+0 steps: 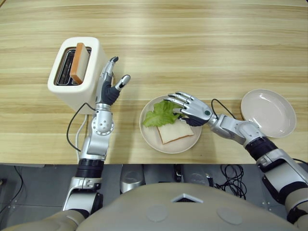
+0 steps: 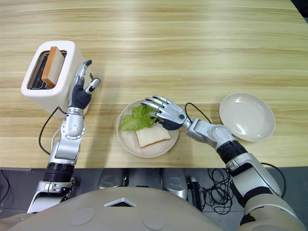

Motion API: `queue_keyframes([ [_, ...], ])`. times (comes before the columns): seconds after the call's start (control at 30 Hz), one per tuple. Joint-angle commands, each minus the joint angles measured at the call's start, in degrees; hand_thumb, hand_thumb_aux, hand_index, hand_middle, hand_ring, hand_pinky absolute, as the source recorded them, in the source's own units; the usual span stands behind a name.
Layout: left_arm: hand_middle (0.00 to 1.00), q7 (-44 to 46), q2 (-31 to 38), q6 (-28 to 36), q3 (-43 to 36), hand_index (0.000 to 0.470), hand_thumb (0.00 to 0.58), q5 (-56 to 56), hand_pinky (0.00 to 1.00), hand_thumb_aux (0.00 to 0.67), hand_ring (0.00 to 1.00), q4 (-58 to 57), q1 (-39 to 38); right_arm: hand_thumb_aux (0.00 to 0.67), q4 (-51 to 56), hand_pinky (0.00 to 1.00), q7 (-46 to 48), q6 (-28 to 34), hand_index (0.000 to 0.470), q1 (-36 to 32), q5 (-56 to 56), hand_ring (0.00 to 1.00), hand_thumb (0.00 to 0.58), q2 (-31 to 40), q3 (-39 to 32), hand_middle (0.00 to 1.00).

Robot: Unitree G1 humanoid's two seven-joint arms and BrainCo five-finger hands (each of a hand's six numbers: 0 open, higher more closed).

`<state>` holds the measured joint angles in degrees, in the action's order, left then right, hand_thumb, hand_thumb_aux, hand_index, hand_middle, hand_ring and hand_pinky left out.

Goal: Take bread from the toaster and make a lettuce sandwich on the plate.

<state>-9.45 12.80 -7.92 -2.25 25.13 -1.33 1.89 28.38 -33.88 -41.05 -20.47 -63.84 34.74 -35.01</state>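
- Two slices of bread are here: the upright slice (image 1: 80, 62) stands out of the toaster (image 1: 72, 91), in its right slot, and it leans a little.
- The flat slice (image 1: 175, 131) lies on the plate (image 1: 151, 136), in the near right part of it.
- The toaster is white and stands at the left of the table (image 1: 192, 38). Its cord (image 1: 71, 126) runs from it toward the near edge.
- The plate is in the middle of the near side, between the two arms.
- The lettuce (image 1: 160, 115) lies on the far left part of the plate. It touches the far left corner of the flat slice and seems to overlap it a little.
- The left hand (image 1: 109, 87) is just right of the toaster, beside its wall. The fingers are straight and point to the far side, so the hand is wide and holds nothing. It does not touch the upright slice.
- The right hand (image 1: 191, 109) is over the far right part of the plate, at the right edge of the lettuce. I cannot tell if it holds the leaf or only rests on it.
- One more dish (image 1: 268, 113), white and shallow, is at the right of the table, near the right forearm and well apart from the plate.
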Motion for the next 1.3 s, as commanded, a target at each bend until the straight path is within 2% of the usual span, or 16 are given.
queue_keyframes([
  [0.03, 0.00, 0.4, 0.5, 0.2, 0.0, 0.000, 0.000, -0.3, 0.00, 0.000, 0.00, -0.5, 0.5, 0.670, -2.9, 0.00, 0.7, -0.7, 0.460, 0.8, 1.4, 0.00, 0.580, 1.4, 0.8, 0.00],
  [0.4, 0.00, 0.2, 0.2, 0.7, -0.1, 0.000, 0.000, 0.0, 0.00, 0.000, 0.00, -0.1, 0.6, 0.670, -9.8, 0.00, 6.0, -4.9, 0.460, 6.2, 4.0, 0.00, 0.580, 6.8, 1.2, 0.00],
  [0.87, 0.00, -0.2, 0.0, 0.4, -0.5, 0.000, 0.000, 0.1, 0.00, 0.000, 0.00, -1.2, 1.2, 0.670, -10.6, 0.00, 9.6, -5.8, 0.460, 9.5, 5.1, 0.00, 0.580, 7.2, 1.9, 0.00],
  [0.9, 0.00, -0.2, 0.0, 0.3, -0.5, 0.000, 0.000, 0.1, 0.00, 0.000, 0.00, -1.3, 1.3, 0.376, -10.4, 0.00, 9.5, -5.6, 0.258, 9.5, 5.1, 0.00, 0.468, 7.0, 2.1, 0.00],
  [0.93, 0.00, -0.1, 0.0, 0.3, -0.6, 0.000, 0.000, 0.1, 0.00, 0.000, 0.00, -1.5, 1.4, 0.026, -10.3, 0.00, 9.6, -5.5, 0.018, 9.5, 5.1, 0.00, 0.045, 6.9, 2.2, 0.00],
  [0.97, 0.00, -0.1, 0.0, 0.2, -0.5, 0.000, 0.000, 0.1, 0.00, 0.000, 0.00, -1.5, 1.5, 0.000, -10.4, 0.00, 9.6, -5.4, 0.000, 9.5, 5.3, 0.00, 0.000, 6.8, 2.5, 0.00],
  [1.3, 0.00, -0.1, 0.5, -0.1, -0.3, 0.000, 0.000, 0.0, 0.00, 0.000, 0.00, -2.1, 1.4, 0.000, -13.8, 0.00, 11.7, -5.7, 0.000, 8.8, 8.3, 0.00, 0.000, 5.9, 5.2, 0.00],
])
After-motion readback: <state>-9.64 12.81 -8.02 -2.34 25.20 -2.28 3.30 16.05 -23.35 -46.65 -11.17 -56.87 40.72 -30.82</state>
